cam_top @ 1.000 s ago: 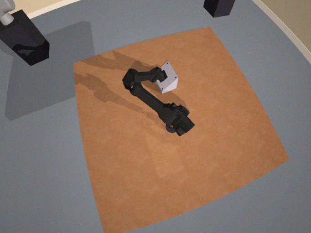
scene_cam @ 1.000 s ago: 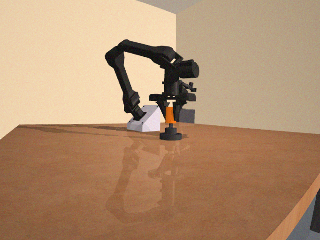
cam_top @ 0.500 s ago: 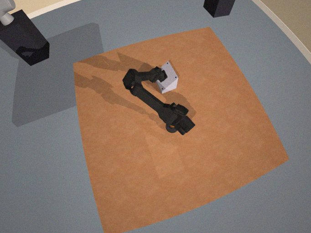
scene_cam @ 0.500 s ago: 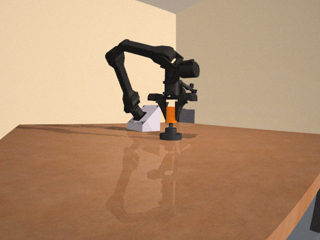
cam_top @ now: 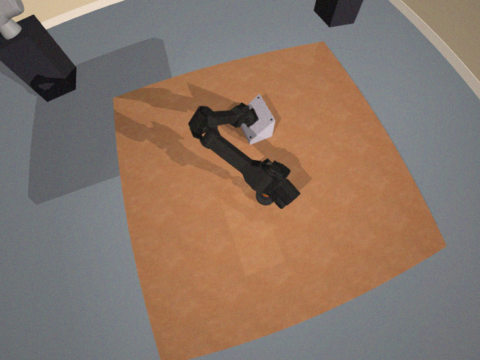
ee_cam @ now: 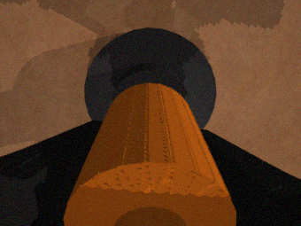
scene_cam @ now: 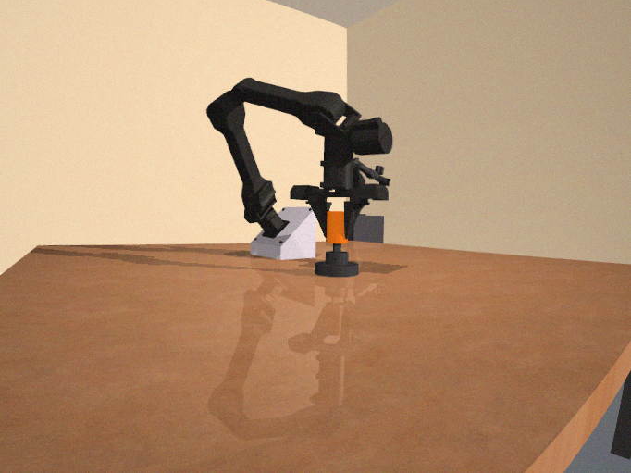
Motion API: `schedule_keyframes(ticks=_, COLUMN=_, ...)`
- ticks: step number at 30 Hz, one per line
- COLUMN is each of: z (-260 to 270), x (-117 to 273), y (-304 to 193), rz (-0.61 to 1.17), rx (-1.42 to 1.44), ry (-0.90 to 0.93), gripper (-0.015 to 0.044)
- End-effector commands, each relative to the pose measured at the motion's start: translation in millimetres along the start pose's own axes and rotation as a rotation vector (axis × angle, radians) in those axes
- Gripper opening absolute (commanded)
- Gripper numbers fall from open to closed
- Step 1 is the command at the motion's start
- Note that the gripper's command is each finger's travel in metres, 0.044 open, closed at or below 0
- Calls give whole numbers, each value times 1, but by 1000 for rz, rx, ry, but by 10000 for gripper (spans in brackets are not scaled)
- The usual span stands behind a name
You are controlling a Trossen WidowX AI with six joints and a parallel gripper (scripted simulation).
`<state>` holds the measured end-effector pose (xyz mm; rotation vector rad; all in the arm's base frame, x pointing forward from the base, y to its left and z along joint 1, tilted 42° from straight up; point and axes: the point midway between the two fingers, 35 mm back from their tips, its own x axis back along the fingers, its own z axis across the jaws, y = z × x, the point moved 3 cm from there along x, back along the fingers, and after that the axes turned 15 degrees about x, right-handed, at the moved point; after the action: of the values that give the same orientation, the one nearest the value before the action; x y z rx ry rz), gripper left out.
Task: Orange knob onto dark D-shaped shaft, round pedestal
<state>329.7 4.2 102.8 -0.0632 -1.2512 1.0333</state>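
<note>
The orange knob (scene_cam: 335, 226) (ee_cam: 150, 136) is upright between the fingers of my gripper (scene_cam: 337, 233), which is shut on it. In the top view only a sliver of the knob shows under the arm. The round dark pedestal (scene_cam: 337, 268) (cam_top: 263, 201) (ee_cam: 95, 84) stands directly below the knob. A short length of the dark shaft (scene_cam: 337, 248) shows between the knob's bottom and the pedestal's raised middle, so the knob is above the pedestal, not down on it. Whether the shaft's tip is inside the hole is hidden, and so is its flat side.
The arm's pale wedge-shaped base (cam_top: 262, 119) (scene_cam: 298, 238) stands on the brown table top (cam_top: 320, 235) (scene_cam: 157, 362), behind the pedestal in the exterior view. The arm arches from it over the pedestal. Dark block-like posts (cam_top: 340, 3) (cam_top: 39, 55) stand beyond the table.
</note>
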Motion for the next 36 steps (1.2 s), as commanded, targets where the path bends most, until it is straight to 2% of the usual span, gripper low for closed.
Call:
schedule_keyframes(ticks=1, z=0, x=0, y=-1, rz=3, rx=1, ry=-3, gripper=0)
schedule_keyframes(ticks=11, z=-1, x=5, y=1, rz=3, rx=10, ry=-3, gripper=0)
schedule_keyframes(ticks=18, z=-3, x=5, y=1, rz=3, rx=211, ry=-3, gripper=0)
schedule_keyframes(ticks=36, z=0, x=1, y=0, rz=3, rx=211, ry=-2, gripper=0)
